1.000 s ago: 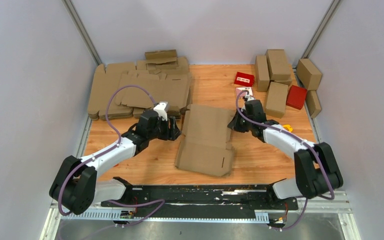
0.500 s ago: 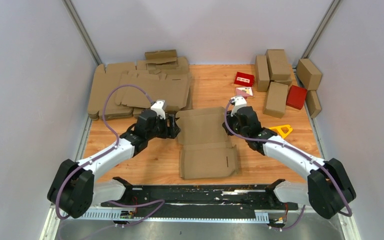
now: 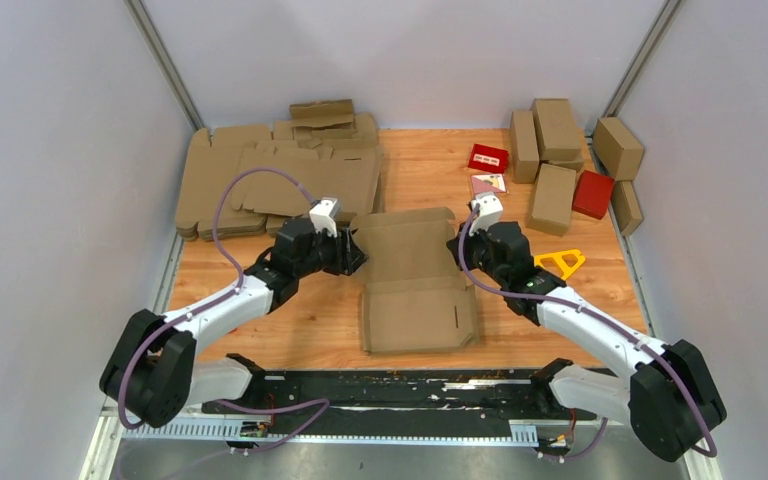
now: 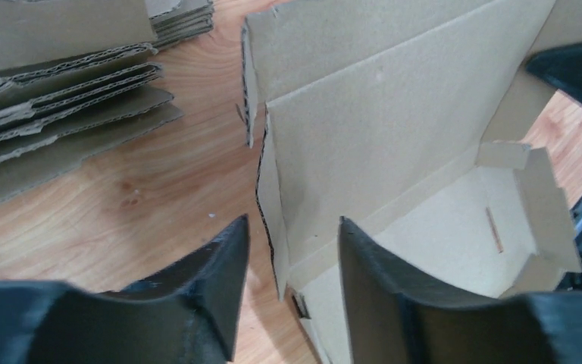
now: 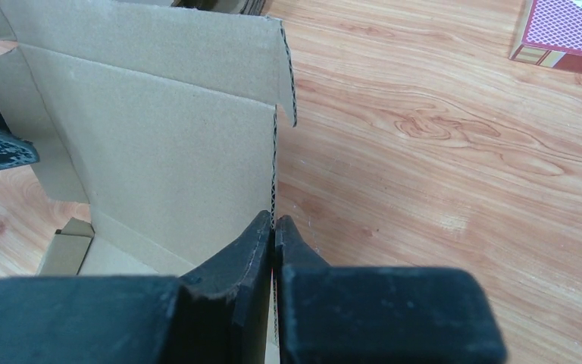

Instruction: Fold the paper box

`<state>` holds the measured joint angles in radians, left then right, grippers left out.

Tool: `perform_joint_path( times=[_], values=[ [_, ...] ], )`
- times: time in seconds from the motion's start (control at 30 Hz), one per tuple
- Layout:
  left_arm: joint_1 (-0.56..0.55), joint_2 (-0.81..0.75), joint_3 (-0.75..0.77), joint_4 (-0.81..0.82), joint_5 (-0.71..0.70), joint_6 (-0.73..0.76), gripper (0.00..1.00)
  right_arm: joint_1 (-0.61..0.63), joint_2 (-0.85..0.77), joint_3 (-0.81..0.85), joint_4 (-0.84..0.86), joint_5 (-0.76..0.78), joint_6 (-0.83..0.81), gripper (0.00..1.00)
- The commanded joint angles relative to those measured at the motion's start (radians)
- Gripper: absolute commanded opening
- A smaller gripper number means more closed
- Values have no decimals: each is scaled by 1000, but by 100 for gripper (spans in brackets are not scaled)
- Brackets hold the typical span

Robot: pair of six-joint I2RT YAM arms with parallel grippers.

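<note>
The wooden table [image 3: 410,165] is seen from above. At the table's far left corner a stack of flat blanks [image 3: 260,180] is piled. At the table's middle the paper box [image 3: 415,290] is found, its near panel laid flat and its far panel stood upright. Toward the table's left, the left gripper [image 4: 294,227] is held apart, a side flap's edge caught between its fingers but not pinched. Toward the table's right, the right gripper [image 5: 274,221] is clamped tight on the upright panel's edge.
</note>
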<state>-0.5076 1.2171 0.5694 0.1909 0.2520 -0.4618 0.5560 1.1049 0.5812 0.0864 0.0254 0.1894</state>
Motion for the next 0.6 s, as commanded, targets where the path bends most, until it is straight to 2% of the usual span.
perform_joint_path(
  times=[0.0,0.1,0.13,0.37,0.43,0.57],
  values=[
    [3,36,35,53,30,20,46,8,-15,-6,73,-10,-10,6],
    [3,49,49,43,13,37,13,8,-13,-5,69,-10,-7,10],
    [3,52,53,38,11,46,1,8,-10,-4,62,-10,-5,14],
    [3,34,38,69,58,78,0,8,-6,35,-106,114,66,70],
    [3,19,22,96,68,81,0,7,-29,26,-150,105,92,81],
    [3,-12,-8,126,57,88,0,7,-82,9,-266,62,133,93]
  ],
)
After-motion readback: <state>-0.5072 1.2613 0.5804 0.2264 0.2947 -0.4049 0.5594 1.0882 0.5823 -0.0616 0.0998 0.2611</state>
